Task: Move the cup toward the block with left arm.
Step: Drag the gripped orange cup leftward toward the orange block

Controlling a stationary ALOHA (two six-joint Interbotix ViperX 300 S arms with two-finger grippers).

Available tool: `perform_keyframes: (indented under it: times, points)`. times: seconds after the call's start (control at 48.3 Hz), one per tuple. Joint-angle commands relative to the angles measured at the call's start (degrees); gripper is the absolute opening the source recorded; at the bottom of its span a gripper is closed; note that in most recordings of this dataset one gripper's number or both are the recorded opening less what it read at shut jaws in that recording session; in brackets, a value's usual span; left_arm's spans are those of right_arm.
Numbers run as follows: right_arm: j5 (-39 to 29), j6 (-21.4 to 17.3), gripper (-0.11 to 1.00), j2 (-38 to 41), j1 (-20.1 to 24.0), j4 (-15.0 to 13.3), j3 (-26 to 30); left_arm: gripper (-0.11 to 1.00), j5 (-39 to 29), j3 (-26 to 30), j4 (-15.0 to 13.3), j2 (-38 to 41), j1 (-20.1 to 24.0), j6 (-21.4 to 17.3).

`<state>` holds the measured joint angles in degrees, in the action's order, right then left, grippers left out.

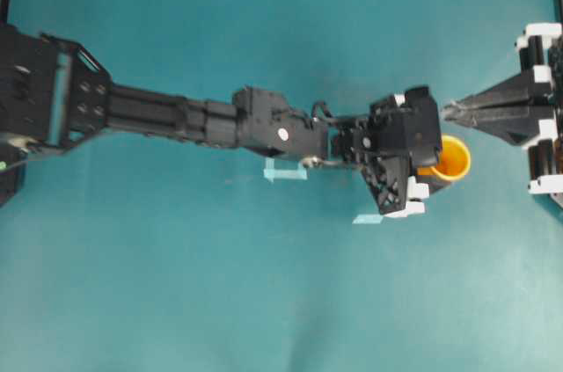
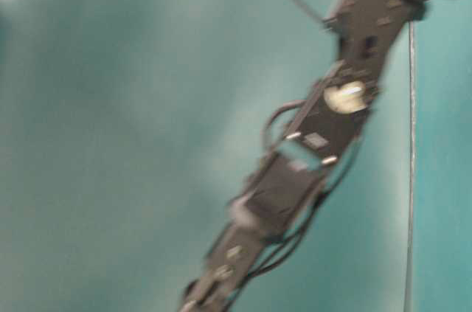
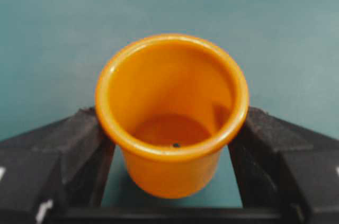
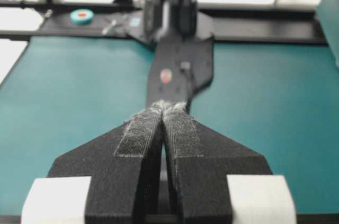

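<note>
The yellow-orange cup (image 1: 453,160) stands on the teal table, right of centre, partly under my left gripper (image 1: 433,163). In the left wrist view the cup (image 3: 172,113) sits upright between the two black fingers (image 3: 79,139), which press against its sides just under the rim; the left gripper (image 3: 172,121) is shut on it. My right gripper (image 1: 450,112) is shut and empty, its tip just above the cup in the overhead view; its closed pads show in the right wrist view (image 4: 169,108). The orange block is not visible in any view.
Two pale tape pieces lie on the table, one under the left arm (image 1: 284,171) and one beside the left gripper (image 1: 368,219). The table-level view shows only a blurred black arm (image 2: 295,172). The left arm's base (image 4: 169,7) faces the right gripper.
</note>
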<state>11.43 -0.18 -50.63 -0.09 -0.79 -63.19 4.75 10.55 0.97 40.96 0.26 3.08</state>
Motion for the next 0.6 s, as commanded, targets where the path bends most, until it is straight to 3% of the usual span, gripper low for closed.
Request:
perform_keyframes:
  times: [0.0,0.269,0.58]
  points:
    - [0.26,0.09,0.0,0.0,-0.09,-0.09,1.41,0.62,-0.44,-0.88,0.18,-5.89,0.18,-0.97]
    - [0.26,0.09,0.0,0.09,-0.09,-0.09,1.41,0.62,-0.53,-7.56,0.18,-12.92,0.18,-6.59]
    - [0.26,0.0,0.0,0.0,-0.09,-0.09,1.41,0.62,2.55,-14.85,0.18,-17.23,1.76,-6.94]
